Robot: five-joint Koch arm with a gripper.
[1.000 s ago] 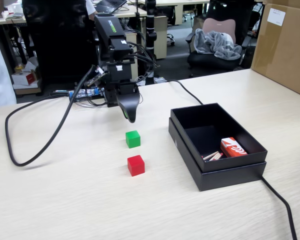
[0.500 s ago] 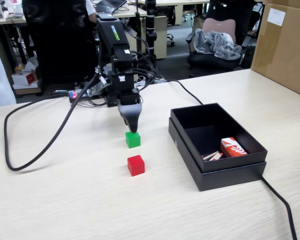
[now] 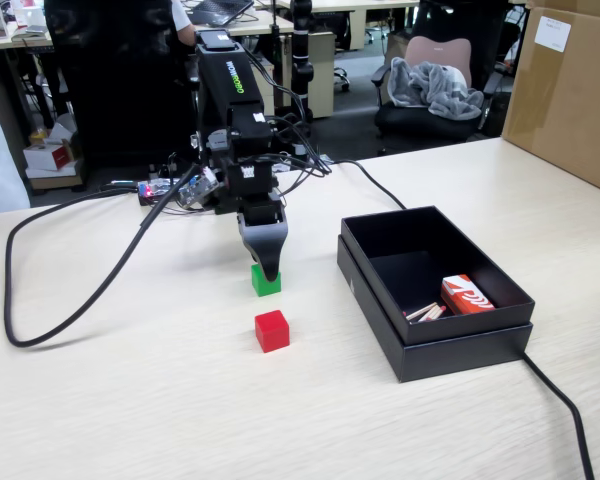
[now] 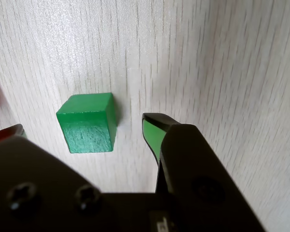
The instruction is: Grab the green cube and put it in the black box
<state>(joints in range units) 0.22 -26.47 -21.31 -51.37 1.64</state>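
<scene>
Gripper (image 4: pixel 82 129) first: we see its jaws spread apart and straddling the cube (image 4: pixel 87 122), the green-padded tip just beside the cube's right face in the wrist view and the other jaw showing only as a sliver at the left edge, so nothing is clamped. In the fixed view the gripper (image 3: pixel 268 272) hangs low over the cube (image 3: pixel 265 284), which sits flat on the tabletop (image 3: pixel 130 400), left of the box (image 3: pixel 430 345) and just behind a red cube (image 3: pixel 271 330). Our worry is alignment: in the wrist view the cube looks slightly turned against the jaws, and we judge that closing now could catch an edge and twist or flick it away. Its faces are plain, matte and sharp-cornered, so a skewed pinch would probably slip. The red cube sits near enough that a wide jaw might nudge it too. Carrying the cube over the box's low wall could clip the rim if the lift is shallow. The box is matte black card, shallow, with a stepped rim and a few small items already inside; the tabletop is pale wood grain, smooth.
</scene>
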